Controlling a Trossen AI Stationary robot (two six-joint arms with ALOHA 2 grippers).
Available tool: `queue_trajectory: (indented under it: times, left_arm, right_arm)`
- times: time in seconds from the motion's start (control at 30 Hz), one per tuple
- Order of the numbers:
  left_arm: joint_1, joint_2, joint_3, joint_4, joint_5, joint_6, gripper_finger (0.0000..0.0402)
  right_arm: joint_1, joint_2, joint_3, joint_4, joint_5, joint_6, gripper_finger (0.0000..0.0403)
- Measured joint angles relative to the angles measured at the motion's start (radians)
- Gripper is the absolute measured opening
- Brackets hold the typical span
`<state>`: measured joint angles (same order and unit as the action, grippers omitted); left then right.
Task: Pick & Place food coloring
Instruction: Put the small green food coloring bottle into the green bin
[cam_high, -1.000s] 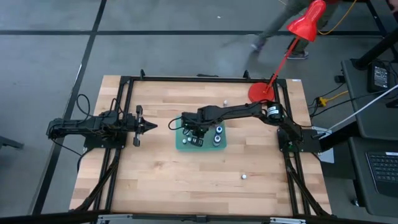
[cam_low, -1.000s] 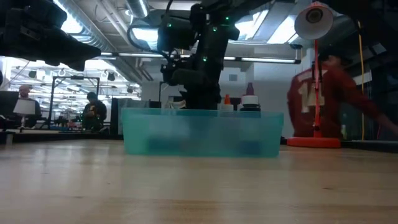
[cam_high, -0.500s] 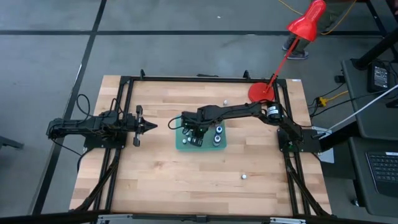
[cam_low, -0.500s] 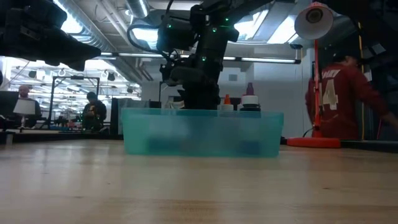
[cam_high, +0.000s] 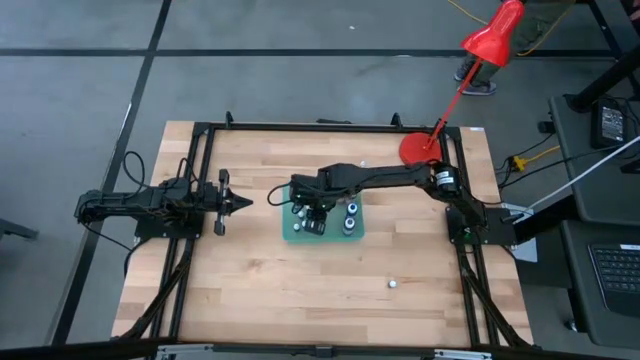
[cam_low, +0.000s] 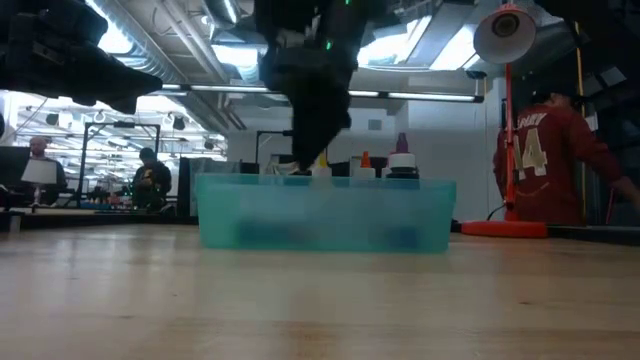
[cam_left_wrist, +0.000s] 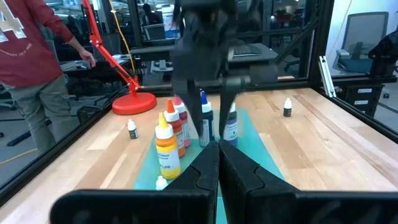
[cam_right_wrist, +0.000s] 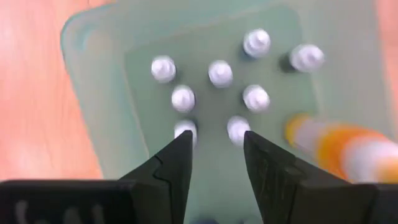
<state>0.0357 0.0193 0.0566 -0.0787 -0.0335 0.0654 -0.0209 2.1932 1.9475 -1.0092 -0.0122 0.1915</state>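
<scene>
**Food coloring gathered in the green bin**

Food coloring bottles (cam_right_wrist: 220, 73) stand in the green bin (cam_high: 322, 228) at mid-frame on the desk (cam_high: 260, 270); eight white caps show, an orange one beside them. Two strays (cam_high: 393, 284) lie outside. The right gripper (cam_right_wrist: 214, 163) hovers above, jaws parted and empty; rise straight, clearing the caps. The left gripper (cam_left_wrist: 217, 163) waits at left, jaws clenched.

You see the right gripper (cam_low: 312, 140) higher now than a second ago: in the low view it sits above the rim of the green tray (cam_low: 325, 212), no longer down among the bottles (cam_low: 385, 165). Its fingers (cam_right_wrist: 171, 168) stand apart, wider than before. Behind the table, the person in the red shirt (cam_low: 548, 165) has stepped further to the right.
</scene>
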Motion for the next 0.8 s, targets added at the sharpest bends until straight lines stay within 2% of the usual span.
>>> queue_trajectory:
  times: [0.23, 0.33, 0.57, 0.8]
  left_arm:
    - [0.000, 0.001, 0.000, 0.001, 0.000, 0.000, 0.0004]
    - [0.000, 0.002, 0.000, -0.002, -0.001, 0.000, 0.0004]
    - [0.000, 0.004, 0.000, 0.000, -0.001, 0.000, 0.0004]
    - [0.000, 0.004, 0.000, 0.000, 0.000, 0.000, 0.0004]
  right_arm:
    - [0.008, -0.040, 0.243, -0.284, 0.141, -0.082, 0.0142]
    - [-0.010, -0.083, 0.304, -0.349, 0.182, -0.094, 0.0143]
    - [-0.102, -0.256, 0.322, -0.439, 0.234, -0.118, 0.0172]
    - [-0.224, -0.356, 0.322, -0.481, 0.248, -0.228, 0.0244]
